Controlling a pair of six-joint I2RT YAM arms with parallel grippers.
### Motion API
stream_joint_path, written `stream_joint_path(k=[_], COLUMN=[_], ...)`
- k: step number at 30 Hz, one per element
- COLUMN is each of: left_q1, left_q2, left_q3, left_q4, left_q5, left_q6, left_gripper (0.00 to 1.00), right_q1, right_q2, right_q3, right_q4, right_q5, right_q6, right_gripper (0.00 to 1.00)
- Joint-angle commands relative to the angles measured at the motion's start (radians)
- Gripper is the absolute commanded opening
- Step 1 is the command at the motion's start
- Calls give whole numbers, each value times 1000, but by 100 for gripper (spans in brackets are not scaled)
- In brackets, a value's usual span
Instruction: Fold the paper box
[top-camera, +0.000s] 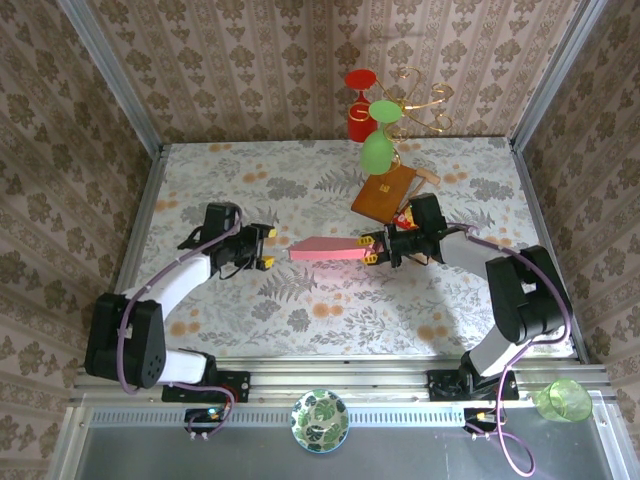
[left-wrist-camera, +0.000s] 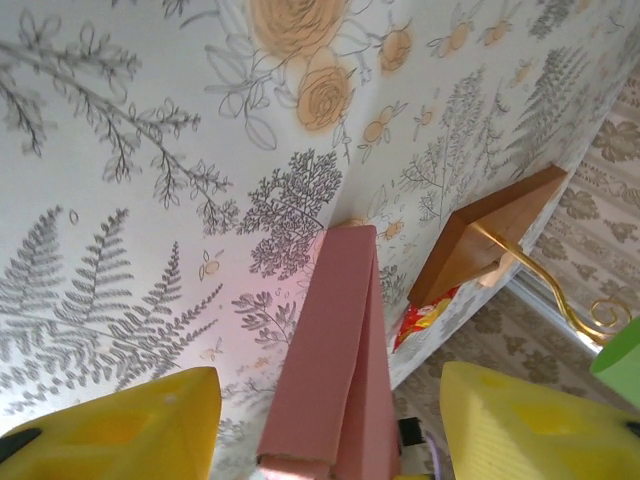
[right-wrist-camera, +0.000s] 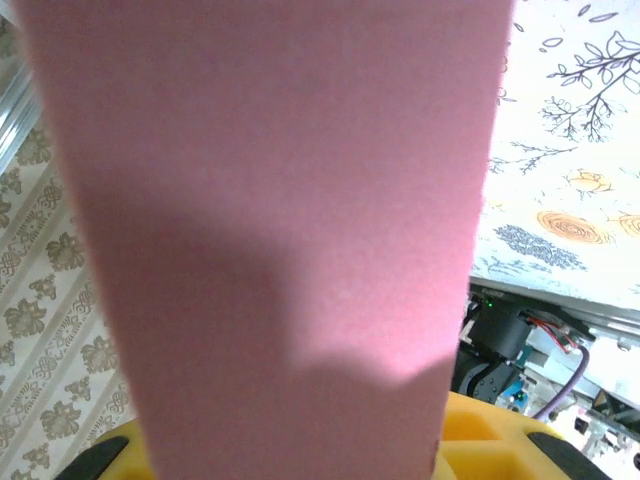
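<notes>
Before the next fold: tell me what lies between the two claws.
The pink paper box lies between the left claw and the right claw, which grips its end; the top view shows it.

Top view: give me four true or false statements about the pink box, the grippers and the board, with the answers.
1. The right gripper holds the box by one end. True.
2. The left gripper is clamped on the box. False: it is open, with gaps either side of the box.
3. The board lies farther back than the box. True.
4. The box rests on the board. False: they are apart.
</notes>
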Motion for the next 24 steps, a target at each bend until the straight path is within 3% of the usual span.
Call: stream_joint_path(k=[1, 6, 18, 24], left_q1=[-25, -50, -101, -111], left_q2=[47, 102, 224, 287], left_q3=[-18, -28, -69, -87], left_q4=[63, 88, 384, 514], left_q5=[50, 97, 110, 108], left_q6=[-169, -190, -324, -368], left_gripper=[62, 62, 63, 54], right_q1=[-6, -11, -12, -12], right_q2=[22, 30, 45, 47], right_q3=[22, 24, 47, 53], right_q4=[-22, -22, -66, -85], right_q5=[-60, -76, -109, -115], right_q6=[5, -7, -63, -83], right_gripper=[27, 27, 27, 26])
